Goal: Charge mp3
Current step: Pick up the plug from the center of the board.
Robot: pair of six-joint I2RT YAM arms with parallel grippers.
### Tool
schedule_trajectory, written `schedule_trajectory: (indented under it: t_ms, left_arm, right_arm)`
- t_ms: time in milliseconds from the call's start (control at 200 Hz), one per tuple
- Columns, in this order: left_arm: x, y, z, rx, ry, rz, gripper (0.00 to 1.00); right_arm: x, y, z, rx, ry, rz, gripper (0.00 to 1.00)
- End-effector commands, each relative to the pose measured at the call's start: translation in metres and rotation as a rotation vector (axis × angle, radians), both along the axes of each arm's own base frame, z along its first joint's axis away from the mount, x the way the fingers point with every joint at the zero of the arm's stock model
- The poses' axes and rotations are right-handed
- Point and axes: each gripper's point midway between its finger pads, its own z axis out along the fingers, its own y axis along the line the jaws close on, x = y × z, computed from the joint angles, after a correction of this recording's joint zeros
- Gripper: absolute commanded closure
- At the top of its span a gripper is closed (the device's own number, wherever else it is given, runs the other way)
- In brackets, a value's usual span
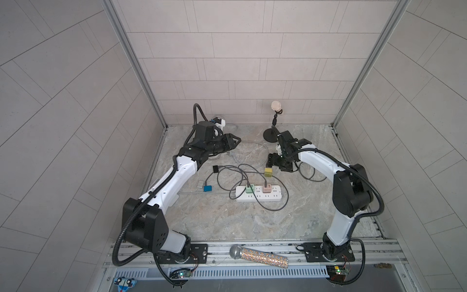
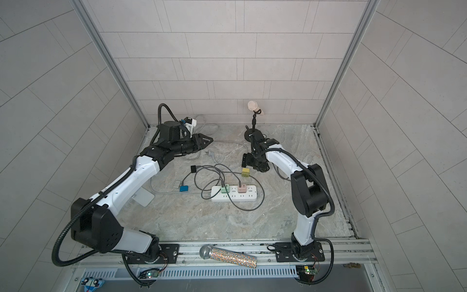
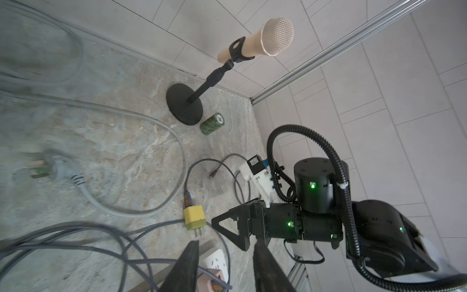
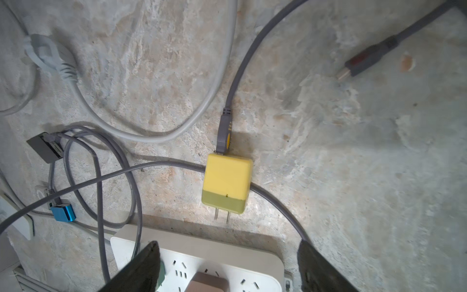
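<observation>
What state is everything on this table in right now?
yellow charger: unplugged, lying flat, cable attached
green charger: plugged into power strip
pink charger: plugged into power strip
grey wall plug: loose, unplugged
blue mp3 player: lying flat, cable apparently attached
beige microphone: clipped in stand
left gripper: open, empty
right gripper: open, empty
</observation>
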Motion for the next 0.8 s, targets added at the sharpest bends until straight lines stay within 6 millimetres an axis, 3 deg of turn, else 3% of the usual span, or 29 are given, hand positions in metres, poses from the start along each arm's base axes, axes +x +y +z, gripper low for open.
schedule_trajectory:
  t_ms: [0,305,620,796]
  left_arm:
    - [-0.015,0.015,-0.032,0.121,0.047,-0.019,0.6]
    - [-0.022,0.034,-0.034,0.068,0.079,0.026,0.61]
    - [-0.023,0.044,-0.034,0.047,0.083,0.052,0.65]
    - [-0.026,0.051,-0.037,0.043,0.096,0.064,0.7]
  right_arm:
    - [-0.005,0.009,-0.012,-0.039,0.076,0.047,0.15]
    - [0.001,0.0,-0.046,-0.172,0.179,0.074,0.21]
    - [0.008,0.003,-0.06,-0.195,0.207,0.082,0.33]
    - [0.001,0.005,-0.069,-0.207,0.239,0.099,0.41]
